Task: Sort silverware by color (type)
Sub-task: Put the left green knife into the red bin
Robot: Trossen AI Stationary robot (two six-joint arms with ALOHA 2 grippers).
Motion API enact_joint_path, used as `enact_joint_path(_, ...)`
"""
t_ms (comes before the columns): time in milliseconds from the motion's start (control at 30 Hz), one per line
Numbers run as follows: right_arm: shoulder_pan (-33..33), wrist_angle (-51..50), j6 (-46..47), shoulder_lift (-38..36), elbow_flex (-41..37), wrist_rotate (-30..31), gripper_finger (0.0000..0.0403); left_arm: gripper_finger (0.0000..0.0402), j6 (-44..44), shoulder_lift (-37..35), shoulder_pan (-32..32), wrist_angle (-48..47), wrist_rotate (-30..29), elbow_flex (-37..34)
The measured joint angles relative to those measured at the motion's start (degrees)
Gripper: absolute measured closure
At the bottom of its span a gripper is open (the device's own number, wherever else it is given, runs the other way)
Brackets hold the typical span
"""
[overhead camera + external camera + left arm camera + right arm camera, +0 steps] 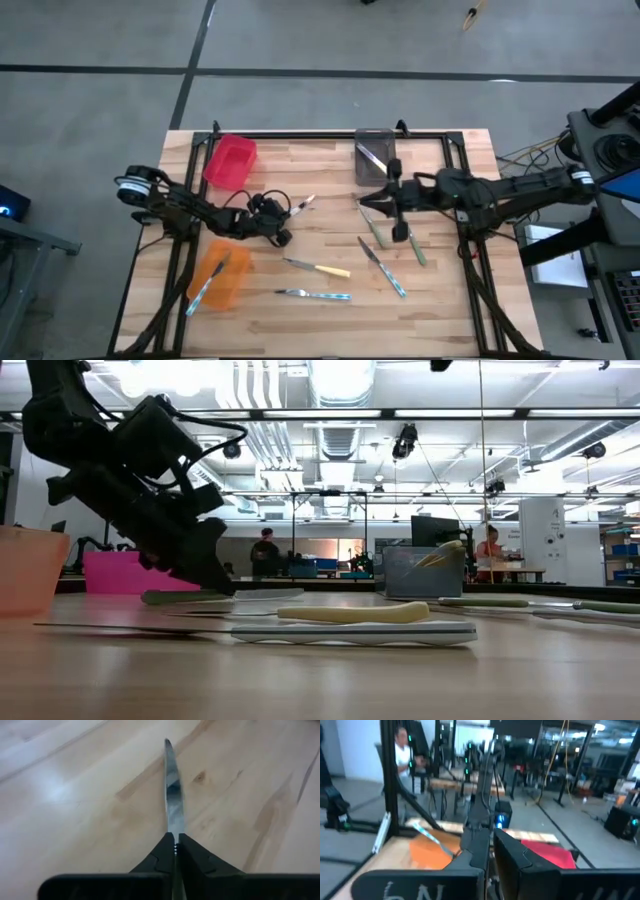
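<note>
- Slim table knife with a silver blade [170, 795], handle colour hidden: lying on the pale wooden worktop [330, 320] left of centre, its tip pointing toward the middle. The left claw [281, 234] is pinching it at the handle end, fingers pressed onto the blade root.
- Remaining silverware: a yellow-handled knife [318, 267] and a light-blue-handled fork [315, 294] are lying loose at centre front; a green-handled knife [414, 247] and a blue-handled knife [384, 267] are lying right of centre.
- Bins: the red plastic bin [230, 162] is sitting at the back left, the orange plastic bin [220, 277] at the front left, holding one blue-handled knife, and the grey bin [375, 155] at the back centre, holding a knife.
- Right claw [400, 231]: pressed together, hanging over the knives right of centre, gripping nothing visible.
- Handling judgement: the pinch looks narrow, so lifting level and slowly is advisable, as the long blade could swing.
- View notes: the left wrist view is showing the grip exactly; the high view is most clearly placing the bins and the loose knives.
</note>
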Motion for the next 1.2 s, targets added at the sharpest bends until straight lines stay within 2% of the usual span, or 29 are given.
enact_joint_path(200,0.0,7.4,3.5,-1.5,-6.6,0.0,0.0385,0.0397,0.0,-3.9,0.0,-0.1,0.6,-0.1)
enact_joint_path(333,0.0,8.2,5.0,-1.1,-8.4,0.0,0.0385,0.0398,0.1,-5.5,0.0,-0.7,0.7,-0.1)
enact_joint_path(567,0.0,8.3,6.4,1.5,-8.6,0.0,0.0385,0.0400,8.9,-8.0,0.1,-3.5,9.8,0.0)
enact_joint_path(700,0.0,8.1,6.9,3.9,-8.6,0.0,0.0385,0.0399,12.5,-10.8,1.2,-7.5,10.4,0.0)
enact_joint_path(800,0.0,8.7,6.9,6.0,-8.6,1.4,0.0385,0.0385,16.5,-13.4,2.7,-10.6,11.3,0.0)
enact_joint_path(933,-0.4,9.6,6.5,7.9,-8.6,4.8,0.0385,0.0351,21.8,-15.9,6.1,-13.8,15.8,0.1)
enact_joint_path(1200,-5.2,9.8,8.4,8.6,-8.6,5.0,0.0385,0.0279,32.3,-14.0,11.1,-13.9,19.7,0.1)
